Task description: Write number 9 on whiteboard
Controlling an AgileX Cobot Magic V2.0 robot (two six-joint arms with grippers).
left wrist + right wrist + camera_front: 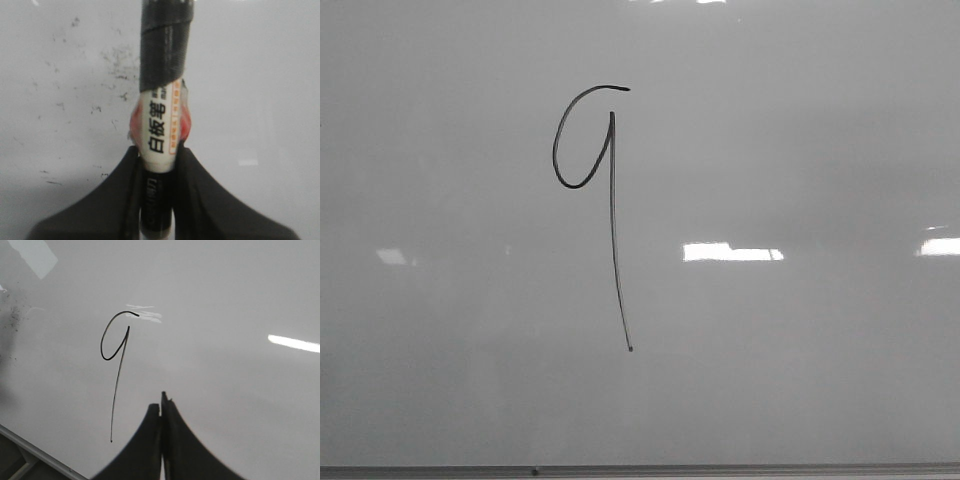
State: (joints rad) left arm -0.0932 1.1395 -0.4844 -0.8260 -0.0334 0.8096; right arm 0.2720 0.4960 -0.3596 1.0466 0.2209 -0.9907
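The number 9 is drawn in thin black line on the whiteboard, with an oval loop and a long slanted tail. It also shows in the right wrist view on the whiteboard. No gripper shows in the front view. My left gripper is shut on a whiteboard marker, white with black print and black tape round its far part, held over the whiteboard. My right gripper is shut and empty, to one side of the 9's tail.
The board's grey metal edge strip runs along the near side and shows in the right wrist view. Faint dark smudges mark the board near the marker. Bright light reflections lie on the board.
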